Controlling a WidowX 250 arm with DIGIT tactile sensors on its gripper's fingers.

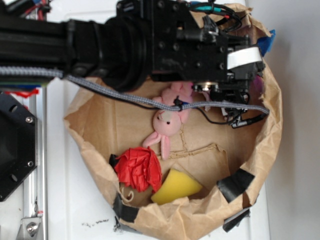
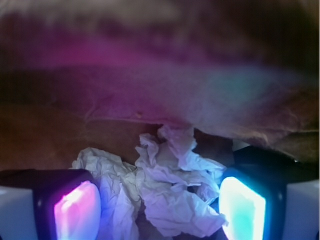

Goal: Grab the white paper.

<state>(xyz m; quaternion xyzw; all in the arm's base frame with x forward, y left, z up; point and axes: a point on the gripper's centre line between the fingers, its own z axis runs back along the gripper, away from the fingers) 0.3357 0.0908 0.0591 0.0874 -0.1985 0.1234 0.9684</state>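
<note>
- Between the two glowing pads of the end effector (image 2: pixel 160 205), in the wrist view, lies the white paper (image 2: pixel 165 185); the pads stand spread, one on either side of the wad, with no squeeze on it visible yet, so the hold looks prepared but not made.
- The white paper sits low against the brown paper wall (image 2: pixel 100 100) of the nest, which likely explains why the end effector comes at it from the open side rather than from above the wall.
- From the exterior view the white paper itself is hidden under the black arm (image 1: pixel 150 40), which reaches across the top of the crumpled brown paper nest (image 1: pixel 272 140).
- The pink plush bunny (image 1: pixel 167 125) lies just beside the end effector, toward the nest's middle, apart from the white paper.
- Farther from the white paper, at the nest's near edge, the red paper wad (image 1: pixel 140 169) and the yellow sponge wedge (image 1: pixel 176 186) touch each other, well clear of the grasp.
- The nest rests on a white surface (image 1: pixel 65 210).
</note>
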